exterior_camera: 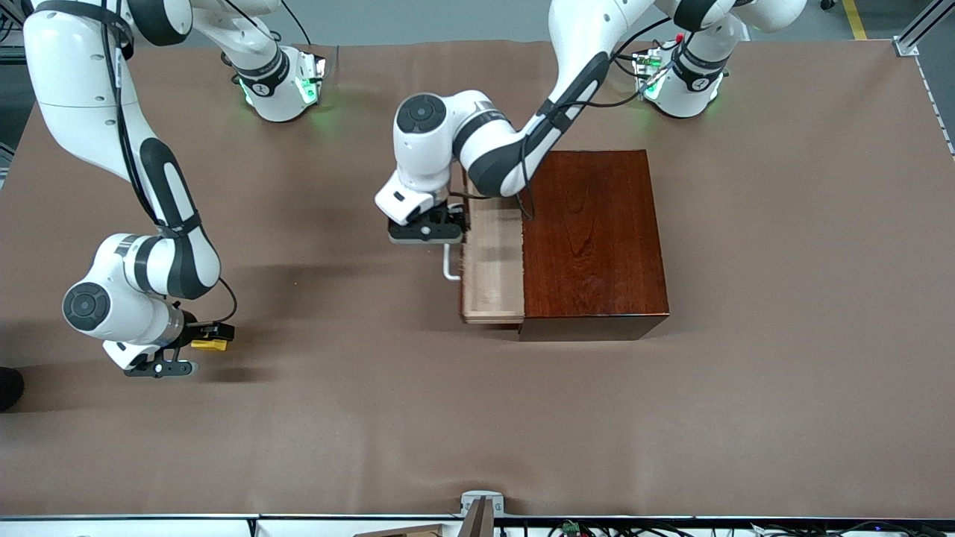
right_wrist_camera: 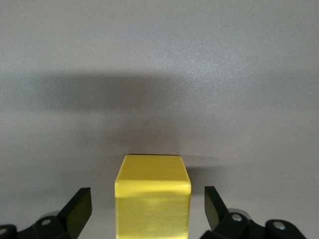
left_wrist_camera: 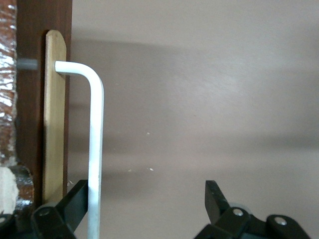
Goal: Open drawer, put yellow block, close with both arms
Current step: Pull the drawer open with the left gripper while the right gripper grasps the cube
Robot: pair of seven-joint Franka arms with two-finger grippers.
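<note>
In the lower left of the front view, the yellow block (exterior_camera: 208, 344) sits on the brown table (exterior_camera: 783, 418), at the right arm's end and well apart from the wooden box (exterior_camera: 593, 242). The right gripper (exterior_camera: 203, 337) is down around it. The right wrist view shows the block (right_wrist_camera: 153, 196) between the two fingers (right_wrist_camera: 79, 209), which are spread wide, with a gap on each side, so nothing touches it. The block is a cube with no long axis; one flat face is turned squarely toward the wrist camera.

At the centre of the front view, the drawer (exterior_camera: 492, 261) is pulled partway out of the box toward the right arm's end, its pale interior showing. Its long axis runs up and down the frame, and its white handle (exterior_camera: 449, 267) points toward the right arm's end. The left gripper (exterior_camera: 427, 231) is at that handle. In the left wrist view the bar (left_wrist_camera: 95, 149) runs vertically at the left of the frame, just beside one finger (left_wrist_camera: 75, 201); I cannot tell whether they touch. The other finger stands well off, so the jaws are spread and do not pinch the bar.

Bare table stretches between block and drawer, and across the whole lower half of the front view down to the table's near edge. The box stands well clear of the table edges.
</note>
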